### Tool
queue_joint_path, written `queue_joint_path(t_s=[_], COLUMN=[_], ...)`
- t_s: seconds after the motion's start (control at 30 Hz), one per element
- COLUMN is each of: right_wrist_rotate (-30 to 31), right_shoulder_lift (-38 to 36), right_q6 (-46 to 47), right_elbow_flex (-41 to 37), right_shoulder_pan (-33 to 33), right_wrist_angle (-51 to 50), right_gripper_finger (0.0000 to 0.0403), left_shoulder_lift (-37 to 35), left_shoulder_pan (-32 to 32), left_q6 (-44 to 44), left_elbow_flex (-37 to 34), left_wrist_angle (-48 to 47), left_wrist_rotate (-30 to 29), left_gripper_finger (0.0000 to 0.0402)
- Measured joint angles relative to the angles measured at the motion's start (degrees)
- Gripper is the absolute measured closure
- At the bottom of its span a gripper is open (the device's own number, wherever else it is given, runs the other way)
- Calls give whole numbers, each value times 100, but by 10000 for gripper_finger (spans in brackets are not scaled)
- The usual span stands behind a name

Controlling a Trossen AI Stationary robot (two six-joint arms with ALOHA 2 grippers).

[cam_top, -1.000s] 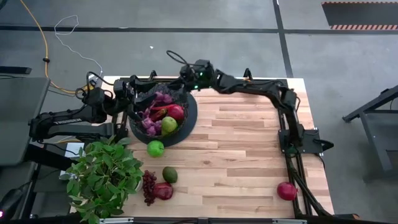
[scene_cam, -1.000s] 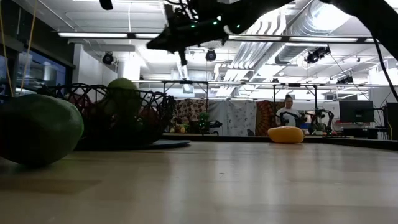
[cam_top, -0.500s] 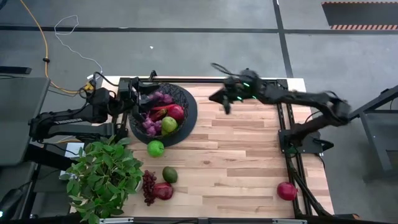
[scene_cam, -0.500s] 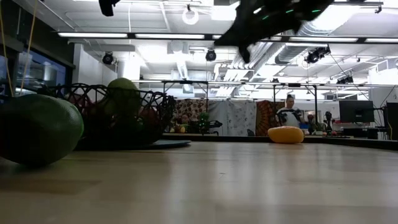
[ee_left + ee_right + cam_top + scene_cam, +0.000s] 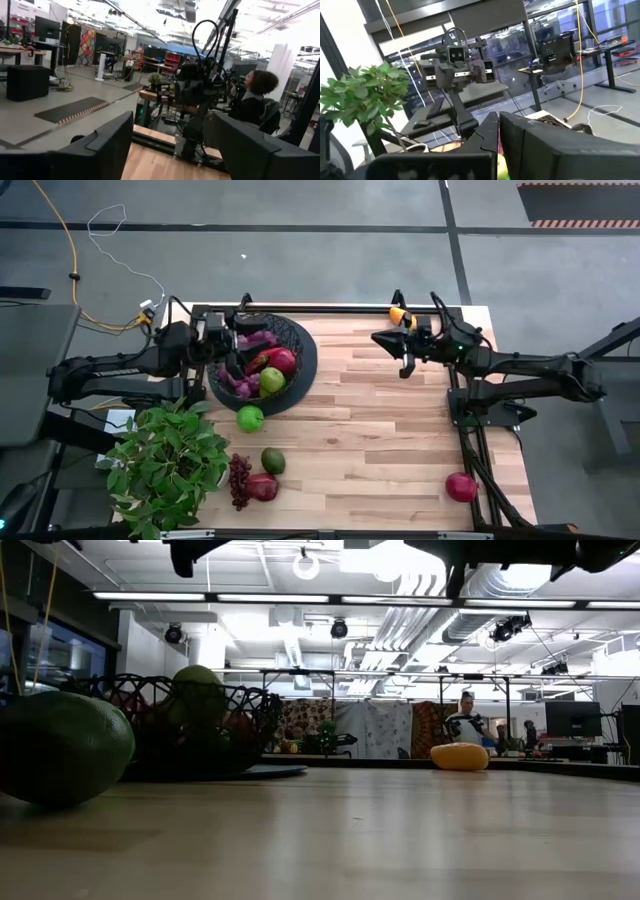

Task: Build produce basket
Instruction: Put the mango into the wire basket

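The black wire basket (image 5: pixel 300 352) stands at the table's far left; it also shows in the low view (image 5: pixel 250 710). It holds purple grapes (image 5: pixel 243 380), a red pomegranate (image 5: pixel 283 361), a green apple (image 5: pixel 271 380) and a red chili (image 5: pixel 256 361). My left gripper (image 5: pixel 238 346) is open and empty, high above the basket's left part; in its wrist view (image 5: pixel 171 120) the fingers stand wide apart. My right gripper (image 5: pixel 383 340) is shut and empty, in the air near the far right, beside a yellow-orange pepper (image 5: pixel 398 315) that lies on the table.
On the table lie a green apple (image 5: pixel 250 418), an avocado (image 5: pixel 273 461), dark red grapes (image 5: pixel 239 480), a pomegranate (image 5: pixel 264 487) and another pomegranate (image 5: pixel 461 486) at the near right. A leafy potted plant (image 5: pixel 165 465) stands at the near left corner. A person sits in the room beyond.
My right gripper has drawn back fast from above the basket toward the table's right edge, and now hangs beside the yellow pepper. My left gripper has gone a little toward the right, farther over the basket. The produce has kept still.
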Motion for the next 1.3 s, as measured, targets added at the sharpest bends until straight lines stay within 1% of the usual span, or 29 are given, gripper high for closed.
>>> queue_joint_path(t_s=[0.13, 0.2, 0.27, 0.3, 0.4, 0.43, 0.47, 0.53, 0.6, 0.7, 0.77, 0.83, 0.93, 1.03, 1.1, 1.17, 1.3], right_wrist_rotate=[27, 40, 81, 118, 129, 131, 139, 247, 440, 767, 948, 1142, 1588, 1917, 1933, 1917, 1792], right_shoulder_lift=[-34, -29, -31, -29, -29, -29, -29, -29, -29, -31, -18, 48, 264, 608, 935, 1321, 2118], right_q6=[-2, -4, -7, -47, -221, -253, -258, -260, -260, -223, -237, -302, -306, -319, -425, -459, -484], right_elbow_flex=[-4, -4, -4, -4, -4, -4, -4, -4, -4, 19, 219, 600, 1243, 1908, 2298, 2520, 2707], right_shoulder_pan=[-9, -9, -9, -9, -9, -9, -12, -13, -13, -13, -35, -112, -302, -647, -950, -1287, -1972], right_wrist_angle=[-24, -35, -30, -30, -30, -30, -30, -30, -30, -228, -867, -1730, -3170, -4713, -5635, -6211, -6590], right_gripper_finger=[403, 403, 402, 402, 402, 402, 401, 394, 378, 332, 288, 238, 161, 99, 71, 53, 39], left_shoulder_lift=[30, 30, 30, 30, 30, 30, 28, 28, 28, 28, 28, 28, 28, 28, 28, 28, 28], left_shoulder_pan=[-3, -5, -7, -6, -6, -7, -7, -5, -5, -5, -5, -5, -5, -5, -5, -5, 2], left_q6=[1, -2, -4, -17, -154, -153, -160, -113, 42, 77, 52, 0, 0, -4, -13, -5, -17], left_elbow_flex=[0, 0, 0, 0, 0, 0, 0, 0, 0, 0, 0, 0, 0, 0, 0, 0, 0], left_wrist_angle=[1, 7, 7, 7, -6, -20, -31, -36, -45, -48, -50, -52, -101, -163, -186, -179, -177], left_wrist_rotate=[54, 52, 50, 50, 58, 85, 96, 138, 189, 186, 186, 186, 186, 190, 223, 227, 227], left_gripper_finger=[171, 195, 235, 261, 360, 380, 387, 390, 398, 399, 401, 401, 401, 401, 401, 401, 401])
